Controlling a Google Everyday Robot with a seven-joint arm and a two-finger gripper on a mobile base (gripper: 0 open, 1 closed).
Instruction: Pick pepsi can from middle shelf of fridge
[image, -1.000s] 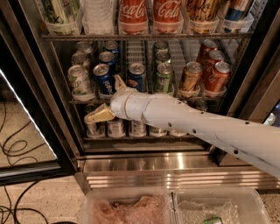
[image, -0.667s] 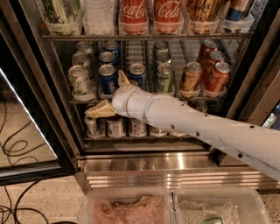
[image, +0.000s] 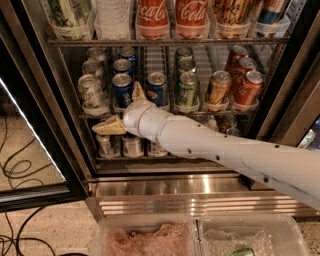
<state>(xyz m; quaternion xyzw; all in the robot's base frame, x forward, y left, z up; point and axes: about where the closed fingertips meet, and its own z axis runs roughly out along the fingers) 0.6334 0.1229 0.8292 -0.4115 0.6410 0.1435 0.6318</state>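
Note:
The fridge (image: 35, 105) stands open, its black frame around wire racks of drinks. On the middle shelf (image: 220, 114) two lanes of dark blue pepsi cans stand side by side; the front ones are a pepsi can (image: 121, 89) and its neighbour (image: 156, 87). My gripper (image: 121, 109) is open right in front of the left one. Its upper finger (image: 138, 92) rises between the two blue cans. Its lower finger (image: 107, 126) points left below the shelf edge. Nothing is held. My white arm (image: 225, 150) comes in from the lower right and hides part of the rack beneath.
Green cans (image: 188, 89) and orange-red cans (image: 247, 87) fill the lanes to the right, pale cans (image: 91, 92) the left lane. Coca-Cola cans (image: 152, 15) stand on the rack above. Small cans (image: 132, 145) sit below. Plastic bins (image: 200, 237) and floor cables (image: 20, 170) lie below.
The gripper has edged slightly up and to the left, closer to the front blue can. The cans have not moved.

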